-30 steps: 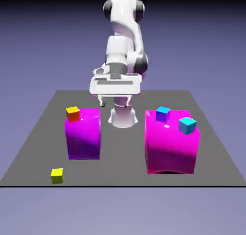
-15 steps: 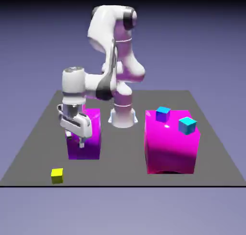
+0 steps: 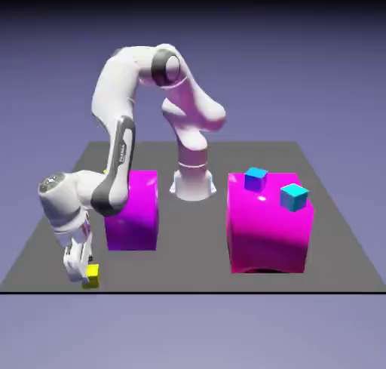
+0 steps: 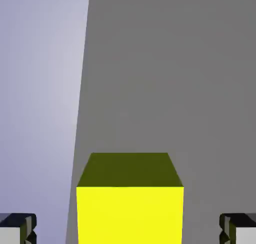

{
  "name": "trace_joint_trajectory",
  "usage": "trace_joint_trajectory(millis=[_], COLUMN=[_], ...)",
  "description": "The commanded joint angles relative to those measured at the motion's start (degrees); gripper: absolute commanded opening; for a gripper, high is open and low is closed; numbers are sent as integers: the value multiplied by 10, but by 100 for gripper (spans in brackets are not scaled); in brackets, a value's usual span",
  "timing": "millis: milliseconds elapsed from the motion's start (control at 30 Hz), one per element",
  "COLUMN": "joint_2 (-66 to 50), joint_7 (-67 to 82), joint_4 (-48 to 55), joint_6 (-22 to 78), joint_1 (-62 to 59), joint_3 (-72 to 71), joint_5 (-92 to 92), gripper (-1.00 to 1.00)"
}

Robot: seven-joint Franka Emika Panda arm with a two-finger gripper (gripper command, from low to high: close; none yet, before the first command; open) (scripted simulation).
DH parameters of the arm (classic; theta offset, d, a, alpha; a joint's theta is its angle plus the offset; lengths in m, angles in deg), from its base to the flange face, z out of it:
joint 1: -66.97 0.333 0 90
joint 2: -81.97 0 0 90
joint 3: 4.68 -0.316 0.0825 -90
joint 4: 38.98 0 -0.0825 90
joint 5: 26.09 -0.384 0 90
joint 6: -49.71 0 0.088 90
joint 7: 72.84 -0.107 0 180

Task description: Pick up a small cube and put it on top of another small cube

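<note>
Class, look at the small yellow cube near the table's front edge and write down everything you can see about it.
The small yellow cube is plain, smooth and bright, with no markings, one side face darker olive in the hand view. It sits flat on the grey table, close to the front edge at the exterior view's left. The gripper is down around it. In the hand view the cube lies between the two grey fingertips, with a clear gap on each side, so nothing but the table touches it.

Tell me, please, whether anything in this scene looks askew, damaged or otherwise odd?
Nothing stands out. The yellow cube sits square on the table, centred between the gripper fingertips with gaps either side. The blue and cyan cubes rest flat on their magenta block.
</note>
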Motion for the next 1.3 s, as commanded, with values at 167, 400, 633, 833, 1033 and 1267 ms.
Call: trace_joint_trajectory(millis=[167, 400, 633, 833, 1033, 1267], joint_2=[104, 249, 394, 519, 588, 577], joint_7=[16, 133, 250, 350, 409, 409], joint_4=[-16, -74, -133, -182, -232, -278], joint_6=[89, 184, 279, 360, 383, 327], joint_1=[16, 141, 266, 373, 436, 438], joint_3=[-4, -38, -72, -101, -120, -125], joint_5=[4, 8, 12, 16, 17, 15], gripper=[-100, -100, -100, -100, -100, 100])
